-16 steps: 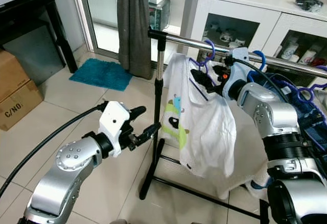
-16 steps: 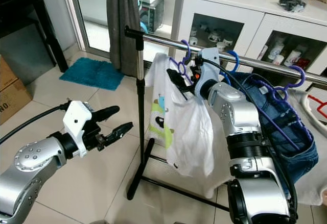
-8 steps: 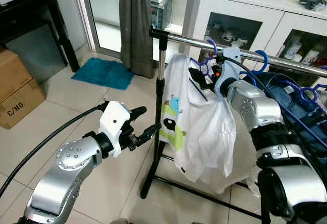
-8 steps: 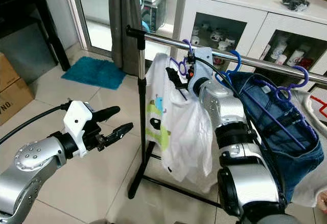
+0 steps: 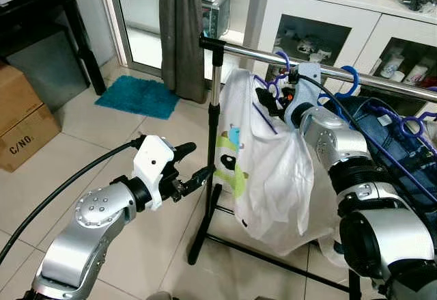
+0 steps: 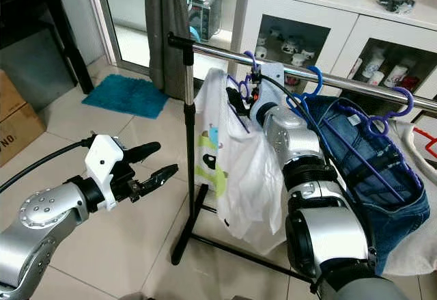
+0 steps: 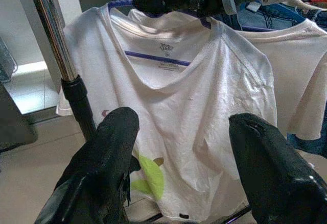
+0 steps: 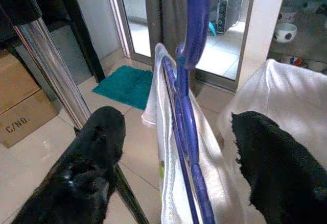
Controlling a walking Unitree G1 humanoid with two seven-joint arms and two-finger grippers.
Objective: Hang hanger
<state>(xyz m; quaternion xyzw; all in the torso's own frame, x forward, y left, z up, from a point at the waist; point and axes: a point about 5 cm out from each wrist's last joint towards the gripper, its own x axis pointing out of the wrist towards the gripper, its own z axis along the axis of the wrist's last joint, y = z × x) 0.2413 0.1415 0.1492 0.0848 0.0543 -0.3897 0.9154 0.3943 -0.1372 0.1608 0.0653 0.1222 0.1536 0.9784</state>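
1. Where the rail meets its upright pole, a purple hanger hangs by its hook over the rail, carrying a white T-shirt w/ a green-and-dark print low on the front.
2. Hanger: thin purple plastic, curved hook; in right wrist view its neck and arms run down into the shirt collar.
3. My right gripper sits up at the hanger neck, just under the rail. Fingers spread wide either side of the hanger, not touching it.
4. My left gripper hovers low, left of the pole, fingers apart, holding nothing; faces the shirt front.
5. Hidden/unclear: most of the hanger's shoulders are inside the shirt. Shirt's right edge is behind my right arm. Further right on the rail, blue hangers w/ jeans, partly cut off by frame edge.
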